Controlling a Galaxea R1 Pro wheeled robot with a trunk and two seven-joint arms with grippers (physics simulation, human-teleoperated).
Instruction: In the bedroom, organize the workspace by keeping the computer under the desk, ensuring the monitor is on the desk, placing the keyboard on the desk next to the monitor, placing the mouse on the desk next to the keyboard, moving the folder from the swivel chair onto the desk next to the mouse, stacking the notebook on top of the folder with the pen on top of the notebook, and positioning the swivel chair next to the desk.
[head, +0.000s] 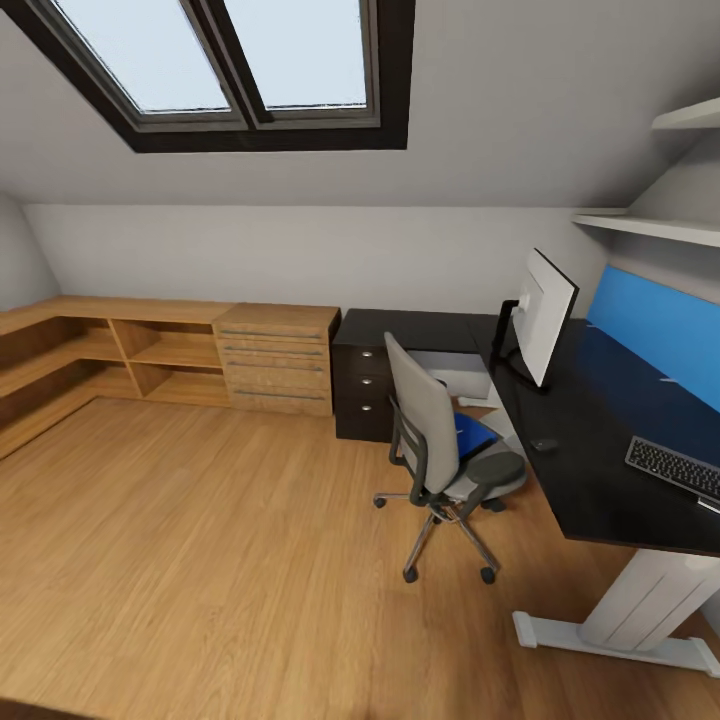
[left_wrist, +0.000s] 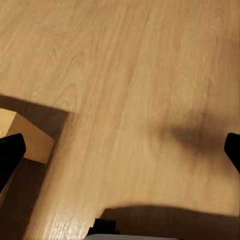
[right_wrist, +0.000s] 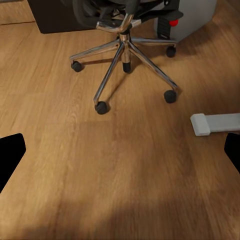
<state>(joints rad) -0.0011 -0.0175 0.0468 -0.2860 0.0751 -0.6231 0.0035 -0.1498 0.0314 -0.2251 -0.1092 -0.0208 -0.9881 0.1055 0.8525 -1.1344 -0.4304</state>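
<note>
Both arms are hanging low, pointing down at the wooden floor (head: 200, 560). The left gripper (left_wrist: 120, 150) is holding nothing, its jaws wide apart. The right gripper (right_wrist: 120, 152) is also spread wide, looking at the swivel chair (head: 440, 450) base. The blue folder (head: 472, 435) is lying on the chair seat. The monitor (head: 545, 315), mouse (head: 544, 444) and keyboard (head: 675, 467) are sitting on the desk (head: 600, 480).

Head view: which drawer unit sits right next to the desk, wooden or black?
The black drawer unit, tucked against the desk; the light wooden drawer unit stands beyond it.
</note>
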